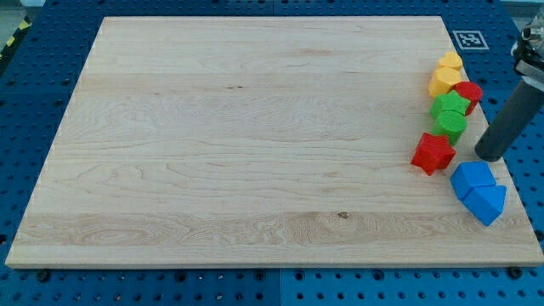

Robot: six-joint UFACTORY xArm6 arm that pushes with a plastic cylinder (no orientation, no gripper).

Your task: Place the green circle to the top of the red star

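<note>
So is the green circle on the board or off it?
On it: the green circle rests on the wooden board near the view's right edge, just above the red star.

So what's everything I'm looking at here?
Board: one, pale wood, fills most of the view.
Yellow blocks: two, touching, top right.
Red block: one, just below the yellow ones.
Green star: one, beside that red block.
Green circle: one, right under the green star.
Red star: one, below the green circle.
Blue blocks: two, touching, bottom right.
My tip: one, dark rod, right of the red star, touching nothing.
</note>
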